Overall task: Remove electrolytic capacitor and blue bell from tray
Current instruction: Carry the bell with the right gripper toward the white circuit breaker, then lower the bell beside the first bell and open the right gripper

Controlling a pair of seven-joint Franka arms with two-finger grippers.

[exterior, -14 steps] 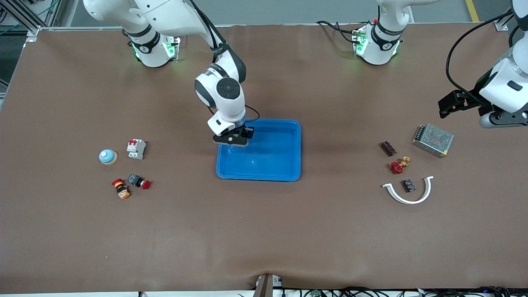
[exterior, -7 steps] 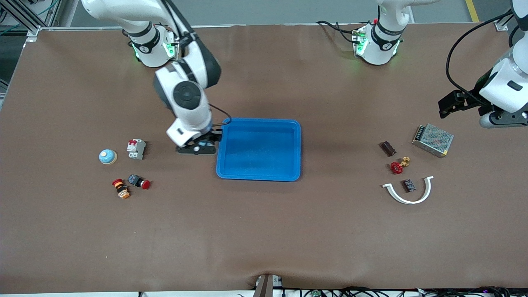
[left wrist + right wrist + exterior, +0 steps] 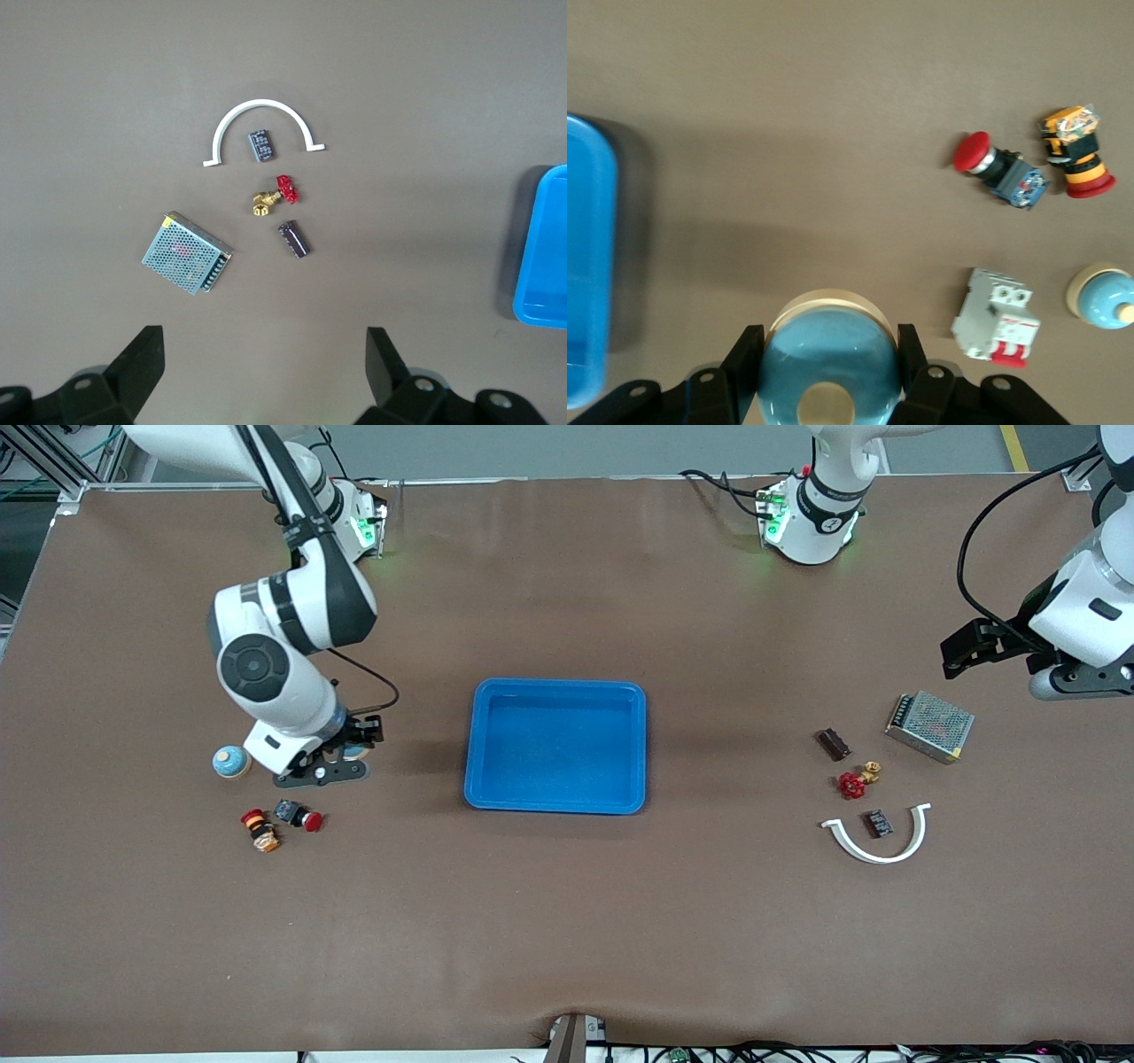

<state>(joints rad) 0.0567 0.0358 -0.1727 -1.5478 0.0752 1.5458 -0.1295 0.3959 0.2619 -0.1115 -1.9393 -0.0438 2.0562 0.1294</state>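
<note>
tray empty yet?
Empty. The tray shows only bare blue floor. The right gripper holds a blue bell over the table beside a breaker, outside the tray.

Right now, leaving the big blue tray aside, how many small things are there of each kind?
Bells: 2, one bell in the right claw, one on the table
Push buttons: 2
Switch box: 1
Dark cylinder: 1
Valve: 1
Small chip: 1
White arch: 1
Mesh box: 1
Total: 10

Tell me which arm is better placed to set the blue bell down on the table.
The right: its gripper has its fingers closed on the blue bell, over the table beside the circuit breaker. The left gripper waits open above the power supply.
</note>
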